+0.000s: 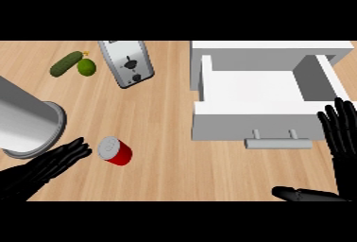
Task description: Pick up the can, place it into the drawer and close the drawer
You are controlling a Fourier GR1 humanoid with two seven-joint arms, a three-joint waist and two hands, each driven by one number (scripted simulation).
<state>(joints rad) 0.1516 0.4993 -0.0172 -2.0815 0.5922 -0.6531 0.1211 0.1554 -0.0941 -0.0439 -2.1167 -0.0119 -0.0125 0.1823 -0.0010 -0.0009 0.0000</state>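
Left hand [52, 163]: fingers straight and relaxed, nothing held; fingertips just beside the can, no contact visible.
Can [115, 151]: red, standing upright on the counter [167, 156], silver top facing up; it sits just right of the left fingertips.
Long axis: vertical, standing up from the counter.
Right hand [342, 130]: flat, fingers up, resting at the right edge, well apart from the can.
Nearer hand: left, judged the one to grasp.
Drawer [258, 101]: pulled open, up-right of the can.
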